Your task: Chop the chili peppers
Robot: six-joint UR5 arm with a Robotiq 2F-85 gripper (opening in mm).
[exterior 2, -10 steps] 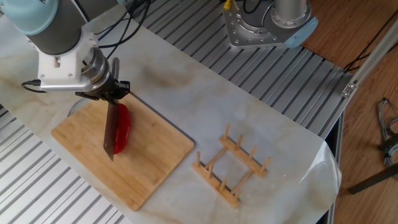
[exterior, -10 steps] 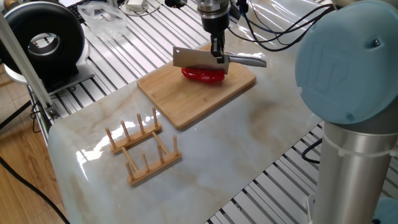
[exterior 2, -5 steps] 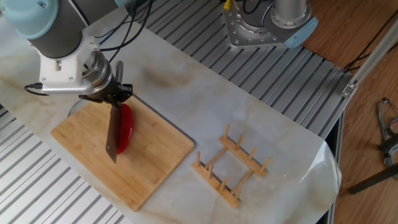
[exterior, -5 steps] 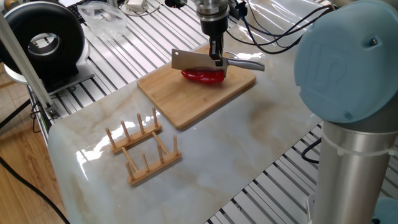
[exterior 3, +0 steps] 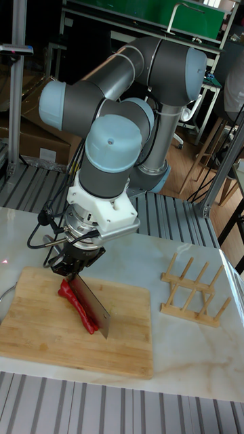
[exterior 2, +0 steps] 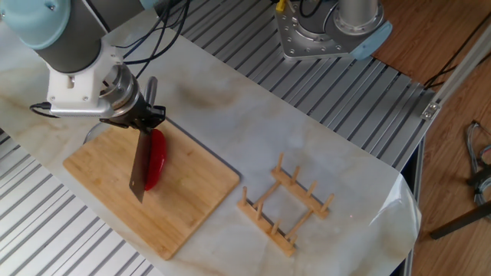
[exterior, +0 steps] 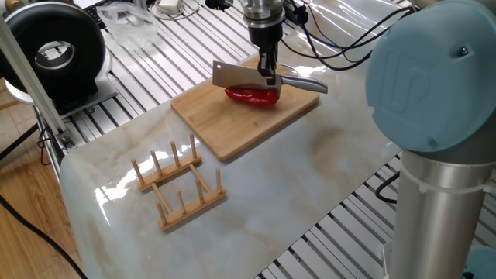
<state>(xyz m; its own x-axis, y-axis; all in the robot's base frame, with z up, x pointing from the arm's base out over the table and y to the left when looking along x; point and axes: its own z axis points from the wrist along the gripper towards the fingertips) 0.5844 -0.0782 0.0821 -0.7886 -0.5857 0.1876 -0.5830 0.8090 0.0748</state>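
A glossy red chili pepper (exterior: 253, 96) (exterior 2: 156, 157) (exterior 3: 74, 304) lies in the middle of a bamboo cutting board (exterior: 232, 124) (exterior 2: 176, 211) (exterior 3: 41, 325). My gripper (exterior: 268, 71) (exterior 2: 143, 115) (exterior 3: 72, 264) is shut on the blade of a steel cleaver (exterior: 236, 75) (exterior 2: 139, 167) (exterior 3: 91, 305). The blade is edge-down against the chili, along its length. Whether the chili is whole or cut is hidden by the blade.
A wooden peg rack (exterior: 178, 186) (exterior 2: 285, 205) (exterior 3: 196, 291) stands on the marble top beside the board. A black round device (exterior: 54, 50) sits on the slatted frame at one corner. The arm's big blue joint (exterior: 434, 77) fills one side of one fixed view.
The cleaver has come down a little toward the chili and shifted slightly along it. The chili has shifted slightly with it; the board has stayed put.
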